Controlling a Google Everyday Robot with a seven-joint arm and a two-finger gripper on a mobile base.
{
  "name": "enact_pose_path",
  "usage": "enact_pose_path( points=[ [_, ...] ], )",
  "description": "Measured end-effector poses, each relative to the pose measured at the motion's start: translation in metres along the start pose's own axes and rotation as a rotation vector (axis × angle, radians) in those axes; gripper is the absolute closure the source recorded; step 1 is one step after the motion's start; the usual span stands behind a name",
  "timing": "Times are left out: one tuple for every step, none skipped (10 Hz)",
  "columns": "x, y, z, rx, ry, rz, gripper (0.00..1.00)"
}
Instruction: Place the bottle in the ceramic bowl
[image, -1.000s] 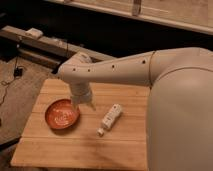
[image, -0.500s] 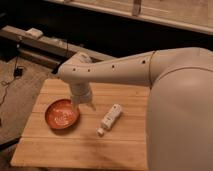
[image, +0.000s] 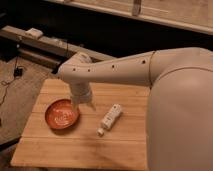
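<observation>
The bottle (image: 110, 119), small, slim and white, lies on its side on the wooden table (image: 75, 145), cap end toward the front. The ceramic bowl (image: 62, 114), orange-red with a pale swirl inside, sits to its left. My gripper (image: 84, 104) hangs from the white arm well above the table, between the bowl's right rim and the bottle, closer to the bowl. It holds nothing that shows.
My large white arm and body (image: 180, 110) fill the right side and cover the table's right part. Behind the table run a dark shelf or rail with a small white object (image: 34, 33) and cables on the floor at left (image: 12, 75).
</observation>
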Motion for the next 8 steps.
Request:
enact_pose_path(
  points=[
    [0.000,0.000,0.000,0.000,0.000,0.000,0.35],
    [0.000,0.000,0.000,0.002,0.000,0.000,0.35],
    [-0.001,-0.003,0.001,0.006,0.001,0.019,0.35],
    [-0.006,-0.013,0.005,0.021,0.002,0.069,0.35],
    [-0.011,-0.026,0.012,0.035,0.005,0.118,0.35],
    [-0.016,-0.039,0.020,0.037,0.005,0.173,0.35],
    [-0.020,-0.049,0.026,0.037,0.005,0.211,0.35],
    [-0.027,-0.065,0.036,0.034,0.003,0.254,0.35]
  ],
)
